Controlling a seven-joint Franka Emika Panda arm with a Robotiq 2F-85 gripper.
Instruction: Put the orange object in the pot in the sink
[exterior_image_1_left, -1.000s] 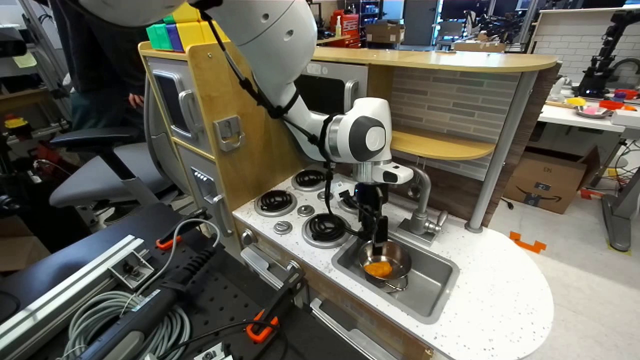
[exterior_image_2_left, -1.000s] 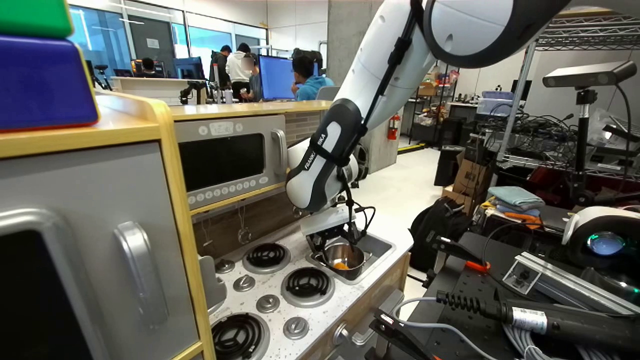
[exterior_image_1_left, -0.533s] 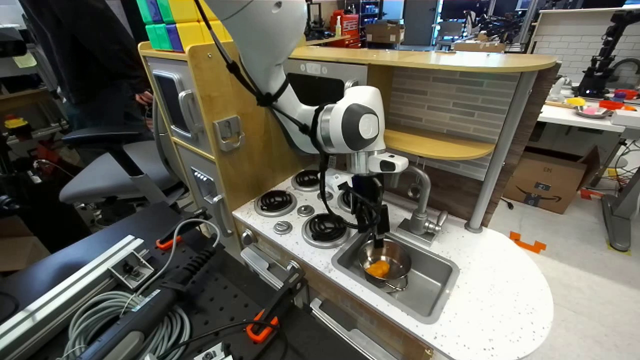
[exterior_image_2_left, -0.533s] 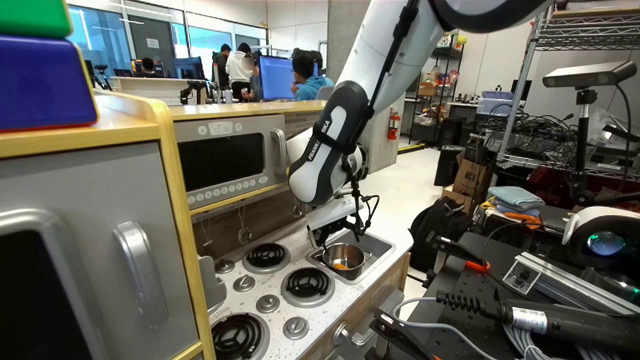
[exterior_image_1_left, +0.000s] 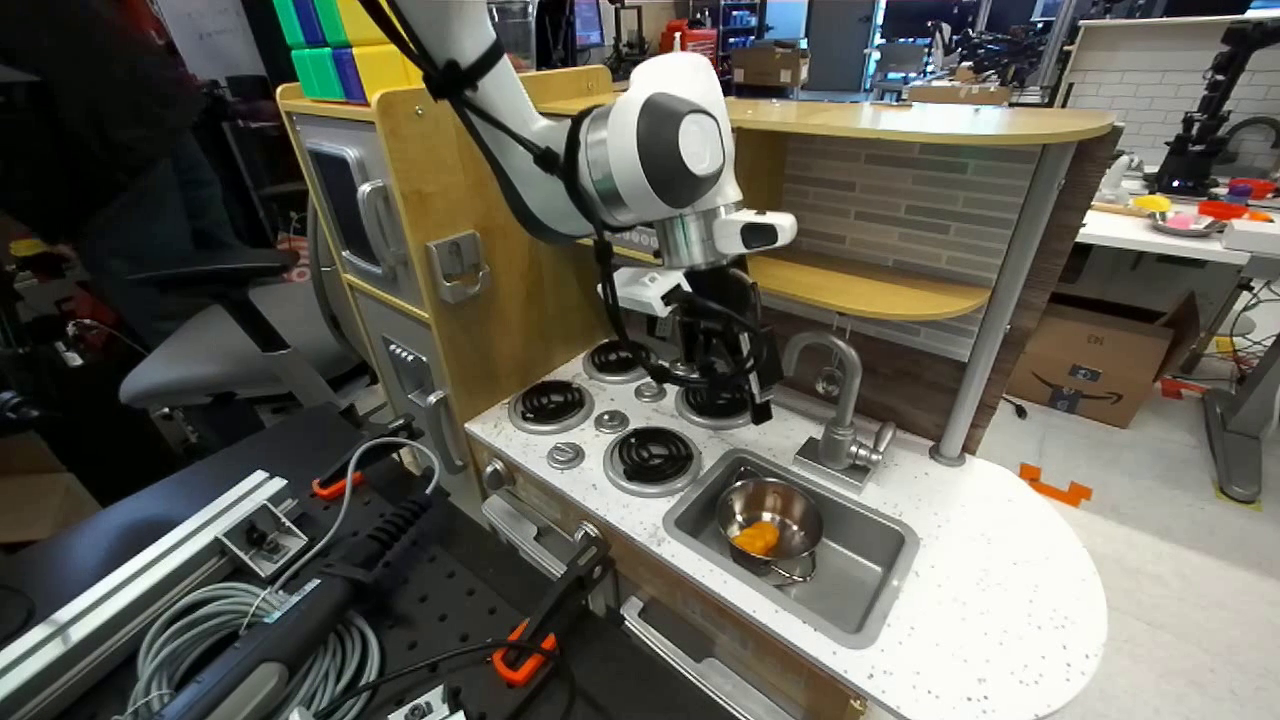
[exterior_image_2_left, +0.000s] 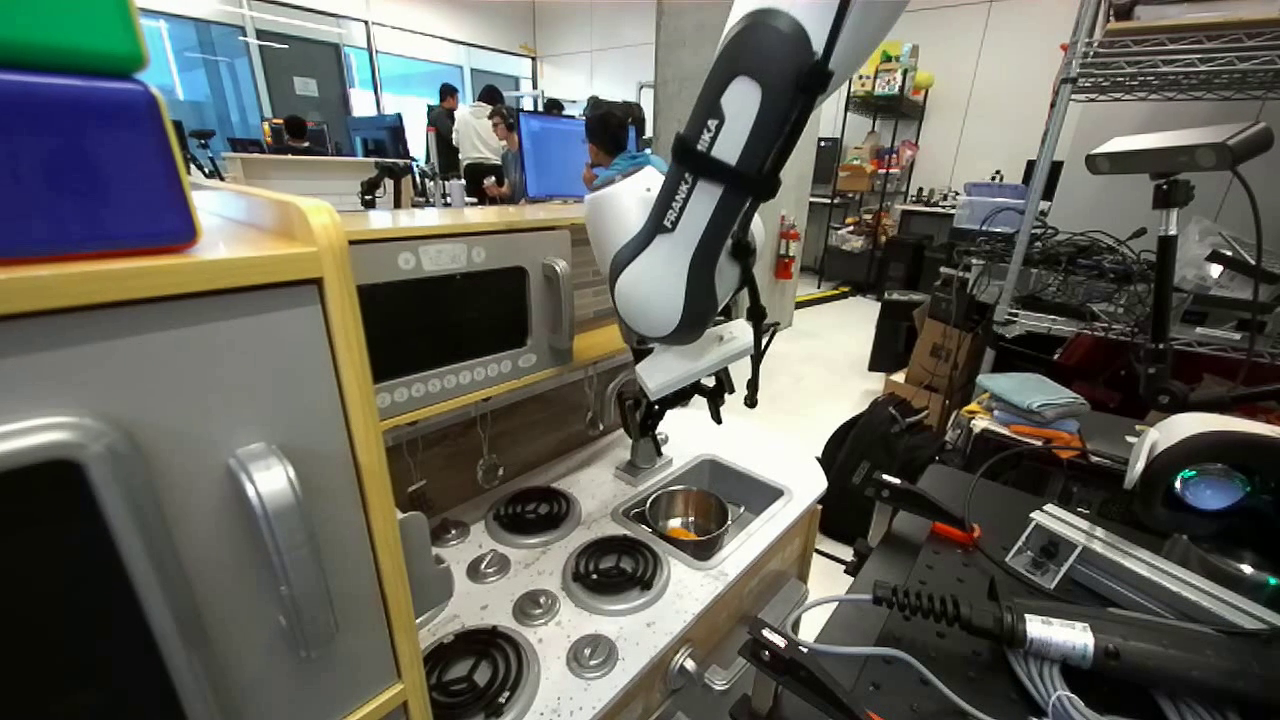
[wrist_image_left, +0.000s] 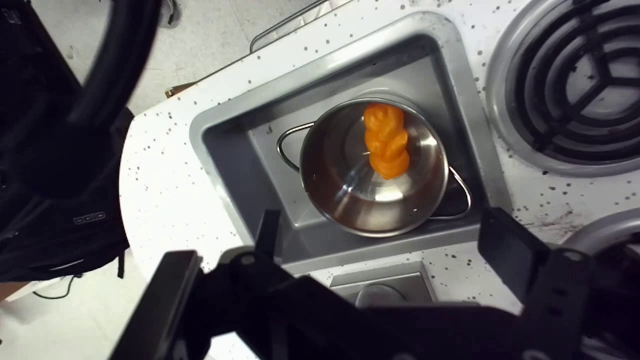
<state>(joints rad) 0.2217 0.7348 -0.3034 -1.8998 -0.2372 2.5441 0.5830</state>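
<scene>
In an exterior view, the near wall of the pot (exterior_image_2_left: 712, 541) hid most of the orange object (exterior_image_2_left: 682, 533), and the top edge cut off the arm (exterior_image_2_left: 698, 200). In the wrist view, the gripper (wrist_image_left: 391, 242) covered much of the faucet (wrist_image_left: 380, 295) and the right edge cropped a burner (wrist_image_left: 580, 92).

Free room: open air between the pincer (wrist_image_left: 381, 220) and the open mouth of the pot (wrist_image_left: 335, 180) below. Obstacles: tap (exterior_image_1_left: 850, 385), just beside the pincer, contact unclear; shelf (exterior_image_1_left: 875, 288), higher and beyond it.
</scene>
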